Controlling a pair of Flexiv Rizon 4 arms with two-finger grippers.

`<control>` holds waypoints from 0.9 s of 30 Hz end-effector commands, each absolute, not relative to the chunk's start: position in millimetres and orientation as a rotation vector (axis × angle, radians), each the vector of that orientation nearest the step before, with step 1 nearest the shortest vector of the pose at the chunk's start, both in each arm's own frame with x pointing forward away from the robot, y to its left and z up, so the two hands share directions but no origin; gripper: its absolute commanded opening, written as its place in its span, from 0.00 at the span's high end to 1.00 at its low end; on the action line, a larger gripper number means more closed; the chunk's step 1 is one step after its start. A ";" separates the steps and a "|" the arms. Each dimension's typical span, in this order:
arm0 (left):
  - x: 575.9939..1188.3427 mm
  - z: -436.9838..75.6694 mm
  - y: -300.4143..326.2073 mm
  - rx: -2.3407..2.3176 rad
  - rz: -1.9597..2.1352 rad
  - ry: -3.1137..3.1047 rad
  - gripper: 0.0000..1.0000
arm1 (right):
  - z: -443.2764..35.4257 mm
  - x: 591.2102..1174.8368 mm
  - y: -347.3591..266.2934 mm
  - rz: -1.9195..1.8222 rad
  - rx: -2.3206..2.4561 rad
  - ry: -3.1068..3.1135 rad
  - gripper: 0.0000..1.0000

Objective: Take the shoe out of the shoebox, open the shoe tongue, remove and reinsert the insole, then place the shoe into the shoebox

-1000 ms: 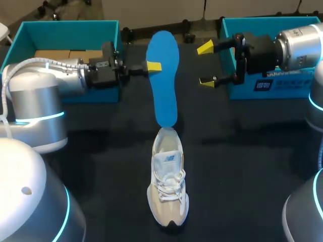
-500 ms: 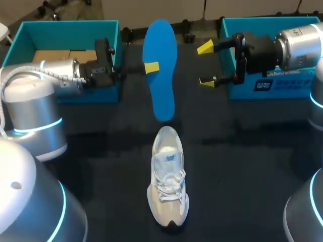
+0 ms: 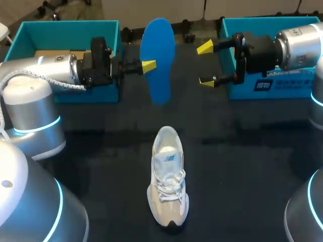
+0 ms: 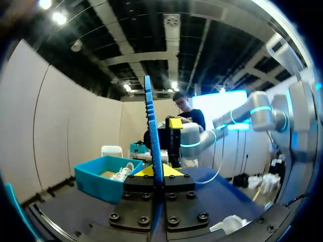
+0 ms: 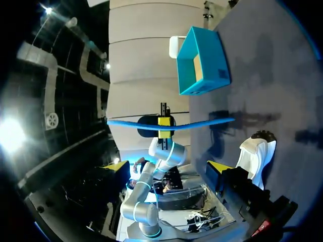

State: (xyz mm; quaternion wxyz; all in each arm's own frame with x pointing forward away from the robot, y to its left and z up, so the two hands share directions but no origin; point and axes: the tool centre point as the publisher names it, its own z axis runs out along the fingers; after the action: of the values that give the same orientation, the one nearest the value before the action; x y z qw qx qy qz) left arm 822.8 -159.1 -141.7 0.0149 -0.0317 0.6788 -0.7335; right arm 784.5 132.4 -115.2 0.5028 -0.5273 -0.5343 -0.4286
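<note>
Dark table (image 3: 242, 176) surface carries the shoe (image 3: 168, 181) at its middle, upright on its sole, toe toward the robot, with a left teal box (image 3: 65, 30) and a right teal box (image 3: 242, 22) at the far corners. The blue insole (image 3: 157, 60) hangs in the air between the boxes, well apart from the shoe. The left hand (image 3: 148, 66) is clamped across the insole's side edge near mid-length; in the left wrist view the insole (image 4: 153, 136) stands edge-on between the yellow tips. The right hand (image 3: 205, 64) has its fingers apart and holds nothing. Expect the insole to be light, thin and flexible: the right wrist view shows a slight bow along its length (image 5: 171, 124). A mid-length grip leaves both ends free to flop; a second hold near one end would probably steady reinsertion. The shoe looks light and may slide when pushed; brace it at the heel collar.
</note>
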 end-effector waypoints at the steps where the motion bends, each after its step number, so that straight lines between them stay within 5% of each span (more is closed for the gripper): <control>1: 832.4 -145.1 -153.3 0.565 -1.915 1.814 1.00 | -116.0 785.2 133.9 -1.035 -1.274 -1.291 0.00; 27: 826.7 -157.0 -147.6 0.946 -1.572 1.395 1.00 | -116.0 785.2 133.9 -1.035 -1.274 -1.291 0.00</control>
State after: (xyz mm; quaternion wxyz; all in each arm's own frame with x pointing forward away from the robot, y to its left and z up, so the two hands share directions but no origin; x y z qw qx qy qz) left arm 827.1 -147.2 -149.8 0.3168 0.2941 0.6068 -0.6670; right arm 784.7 132.2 -115.3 0.5031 -0.5273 -0.5343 -0.4283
